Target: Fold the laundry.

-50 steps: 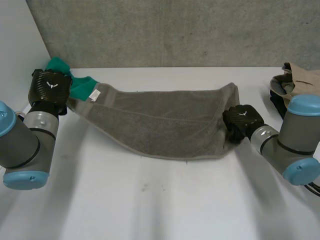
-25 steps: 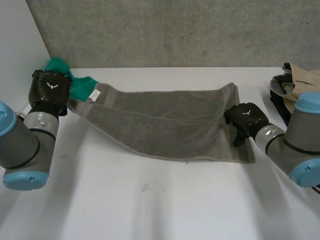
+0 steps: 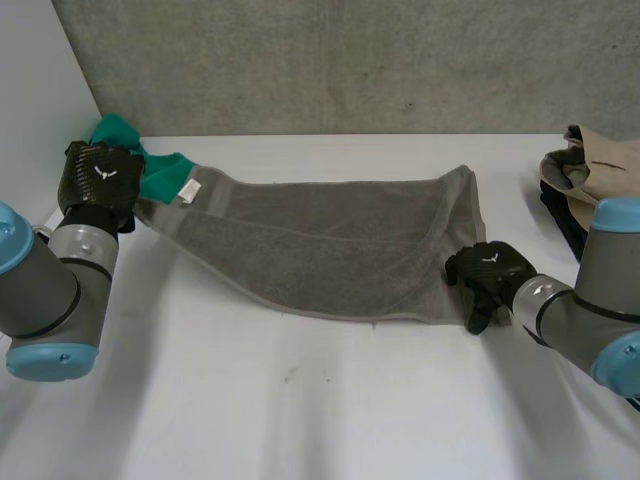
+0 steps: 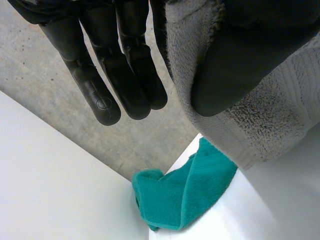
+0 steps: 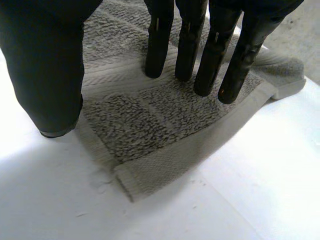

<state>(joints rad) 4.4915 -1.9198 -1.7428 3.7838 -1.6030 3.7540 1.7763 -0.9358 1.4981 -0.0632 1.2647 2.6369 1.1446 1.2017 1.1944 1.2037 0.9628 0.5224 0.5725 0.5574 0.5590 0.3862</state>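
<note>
Head view: the towel (image 3: 330, 250) lies spread across the far half of the table (image 3: 300, 400). Within the last second the right hand (image 3: 485, 275) has slid from the towel's right edge to its near right corner and drawn that corner out flat. Its fingers (image 5: 190, 50) now stand straight over the corner, gripping nothing (the thumb sits just beside the hem). That end looks laid out and ready for a fold. The left hand (image 3: 97, 180) pinches the near left corner between thumb and fingers. A green cloth (image 3: 160, 172) lies just behind it, at the table's far edge. A pile (image 3: 590, 165) of clothes sits near the right arm. The table's near half offers the room.
</note>
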